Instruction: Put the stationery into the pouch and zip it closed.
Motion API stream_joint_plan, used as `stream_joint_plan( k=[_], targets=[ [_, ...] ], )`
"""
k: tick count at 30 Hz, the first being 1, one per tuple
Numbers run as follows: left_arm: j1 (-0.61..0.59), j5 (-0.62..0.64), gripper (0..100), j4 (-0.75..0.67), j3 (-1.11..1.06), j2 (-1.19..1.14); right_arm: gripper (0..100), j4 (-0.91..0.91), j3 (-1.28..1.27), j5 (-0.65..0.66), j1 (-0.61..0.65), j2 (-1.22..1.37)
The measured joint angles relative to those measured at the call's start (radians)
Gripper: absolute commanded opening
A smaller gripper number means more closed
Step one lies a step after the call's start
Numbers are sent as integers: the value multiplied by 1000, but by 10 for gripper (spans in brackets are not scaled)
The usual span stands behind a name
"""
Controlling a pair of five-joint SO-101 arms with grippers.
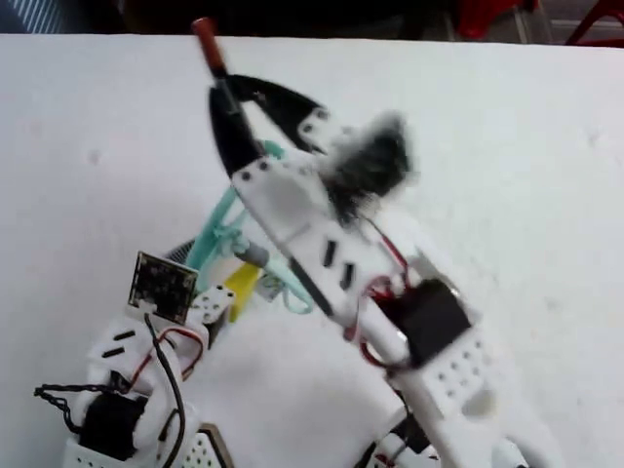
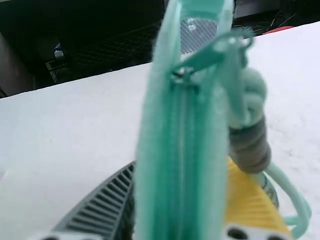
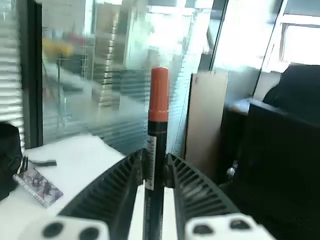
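A marker with a black barrel and a red cap (image 1: 208,47) stands up and tilts toward the far edge of the table. My right gripper (image 1: 242,102) is shut on its barrel. In the right wrist view the marker (image 3: 159,100) sits upright between the two black ribbed fingers (image 3: 112,192) of the right gripper (image 3: 155,167). The teal pouch (image 1: 224,226) lies near the table's front left, partly hidden under the right arm. My left gripper (image 1: 220,269) is shut on the pouch's edge. In the left wrist view the pouch (image 2: 182,150) stands on edge in the left gripper (image 2: 180,172), its zipper pull (image 2: 202,60) at the far end.
The white table (image 1: 507,146) spreads wide to the right and left of the arms. A teal cord with a grey bead (image 2: 250,147) hangs from the pouch beside the yellow finger (image 2: 250,205). A small clear packet (image 3: 37,182) lies on a white surface farther off.
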State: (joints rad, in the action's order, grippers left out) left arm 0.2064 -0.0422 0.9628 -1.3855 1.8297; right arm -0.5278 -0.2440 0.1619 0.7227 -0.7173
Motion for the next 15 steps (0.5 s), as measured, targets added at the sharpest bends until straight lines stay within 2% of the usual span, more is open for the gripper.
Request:
stream_joint_plan(
  k=[8,15],
  targets=[
    [0,0,248,0,0,0,16,63,0,0,-5,133],
    [0,0,248,0,0,0,16,48,-54,0,-5,120]
  ],
)
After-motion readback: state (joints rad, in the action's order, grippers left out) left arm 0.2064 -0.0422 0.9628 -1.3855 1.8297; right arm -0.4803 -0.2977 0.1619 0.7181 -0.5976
